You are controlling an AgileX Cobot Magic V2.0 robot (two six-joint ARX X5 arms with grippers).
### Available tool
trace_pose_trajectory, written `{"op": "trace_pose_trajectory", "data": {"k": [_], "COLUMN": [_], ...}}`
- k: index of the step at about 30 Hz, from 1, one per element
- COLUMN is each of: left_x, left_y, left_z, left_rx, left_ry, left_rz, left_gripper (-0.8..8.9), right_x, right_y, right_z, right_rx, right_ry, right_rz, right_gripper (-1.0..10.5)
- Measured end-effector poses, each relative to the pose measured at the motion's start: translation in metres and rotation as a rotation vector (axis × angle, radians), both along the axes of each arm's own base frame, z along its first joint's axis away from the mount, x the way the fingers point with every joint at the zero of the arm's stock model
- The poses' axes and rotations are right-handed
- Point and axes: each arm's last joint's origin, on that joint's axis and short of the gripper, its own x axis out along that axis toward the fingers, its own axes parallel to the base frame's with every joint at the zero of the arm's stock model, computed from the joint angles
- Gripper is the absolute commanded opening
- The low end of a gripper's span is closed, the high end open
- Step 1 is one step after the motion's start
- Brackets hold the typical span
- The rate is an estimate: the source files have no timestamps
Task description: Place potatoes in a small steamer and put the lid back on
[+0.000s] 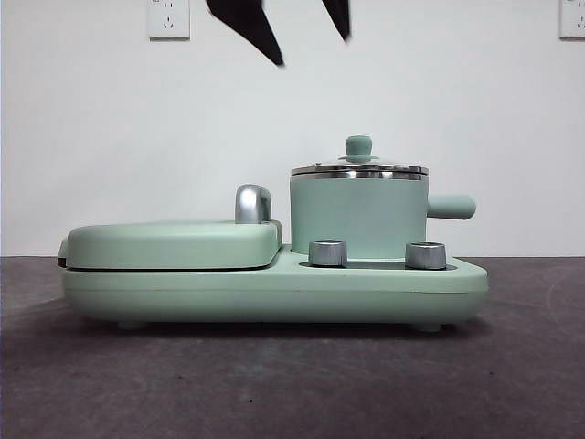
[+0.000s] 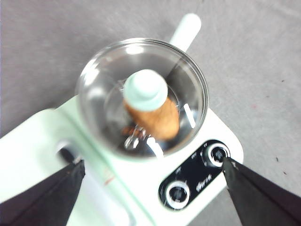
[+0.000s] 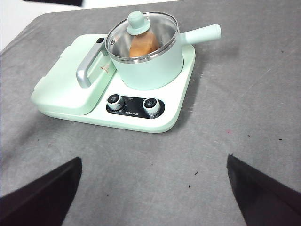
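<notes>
Potato (image 2: 157,120): tan-brown, oblong, lying inside the small steamer (image 1: 358,218), seen through the glass from above. In the right wrist view the potato (image 3: 143,44) shows below the knob, toward the pot's handle side. Not visible in the front view; the pot wall hides it.

Lid (image 2: 141,96): clear glass with steel rim, seated level on the small steamer's rim, mint-green knob upright at centre. Front view shows the lid (image 1: 358,168) rim flush on the pot, no gap visible.

Small steamer: stands upright on the right part of the mint-green cooker base (image 1: 274,293), stubby side handle pointing away from the griddle cover (image 1: 169,243). Two steel dials (image 1: 328,252) sit on the base just in front of the pot. The flat griddle cover lies closed beside the pot, its steel handle (image 1: 252,204) next to the pot wall.

Left gripper (image 2: 150,188): above the small steamer, looking down at a slant on the lid. Jaws spread wide apart, holding nothing; the lid and potato lie between and beyond the two jaw tips, clear of both, no contact.

Right gripper (image 3: 153,193): well apart from the small steamer, on the dial side of the base, over bare grey table (image 3: 235,122). Jaws released, wide, empty; the whole cooker sits beyond the gap between them.

Front view: two black tips (image 1: 247,26) hang above the pot near the top edge, clear of the lid knob. Which arm cannot be told.
</notes>
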Motion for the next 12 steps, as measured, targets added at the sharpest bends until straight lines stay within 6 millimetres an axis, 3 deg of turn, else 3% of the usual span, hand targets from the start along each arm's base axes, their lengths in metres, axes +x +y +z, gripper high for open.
{"op": "trace_pose_trajectory", "data": {"k": [4, 12], "left_x": [-0.024, -0.111], "left_y": [0.046, 0.125], "left_z": [-0.009, -0.029], "left_rx": [0.008, -0.056], "left_ry": [0.091, 0.048], "left_rz": [0.033, 0.084], "left_gripper": [4.67, 4.67], "right_x": [0.000, 0.000], "right_y": [0.000, 0.001], "right_z": [0.000, 0.000], "right_rx": [-0.002, -0.006], "right_ry": [-0.001, -0.005], "right_rz": [0.001, 0.035], "right_gripper": [4.9, 4.9]}}
